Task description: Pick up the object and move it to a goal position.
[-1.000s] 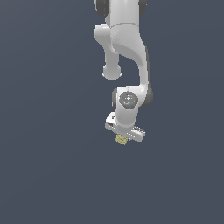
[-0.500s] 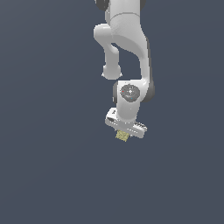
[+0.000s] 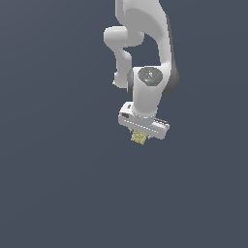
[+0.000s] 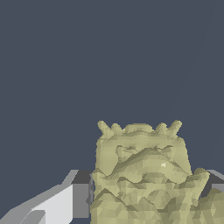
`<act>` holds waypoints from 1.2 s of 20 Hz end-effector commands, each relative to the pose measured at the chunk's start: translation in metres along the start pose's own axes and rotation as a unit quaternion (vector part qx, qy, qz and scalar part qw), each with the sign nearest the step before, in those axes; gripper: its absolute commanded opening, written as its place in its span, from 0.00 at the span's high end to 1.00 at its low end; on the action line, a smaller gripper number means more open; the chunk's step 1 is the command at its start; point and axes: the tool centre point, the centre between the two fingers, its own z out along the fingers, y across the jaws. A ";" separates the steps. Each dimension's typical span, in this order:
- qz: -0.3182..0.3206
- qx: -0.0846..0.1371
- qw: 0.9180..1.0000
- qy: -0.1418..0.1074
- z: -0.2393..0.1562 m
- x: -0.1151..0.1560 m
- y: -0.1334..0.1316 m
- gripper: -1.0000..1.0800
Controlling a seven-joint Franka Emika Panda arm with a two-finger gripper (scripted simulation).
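Note:
The object [image 3: 139,137] is a small yellowish-tan block with a rough, mottled surface. It hangs just under the white gripper [image 3: 140,136] in the exterior view, much narrower than the gripper body. In the wrist view the object [image 4: 142,175] fills the space between the fingers, with one finger [image 4: 65,199] pressed against its side and the other barely showing at the picture's edge. The gripper is shut on the object and holds it in the air, away from any surface.
The white arm [image 3: 145,43] reaches down from the top of the exterior view. Only a plain dark blue-grey background [image 3: 48,184] shows around it.
The arm has shifted a little upward and toward the exterior view's right, carrying the object with it. The grip has not changed.

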 end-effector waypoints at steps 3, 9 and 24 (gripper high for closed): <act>0.000 0.000 1.000 0.000 -0.047 -0.015 0.001 1.00; 0.000 0.000 1.000 0.000 -0.112 -0.034 0.001 1.00; 0.000 0.000 1.000 0.001 -0.207 -0.059 -0.001 1.00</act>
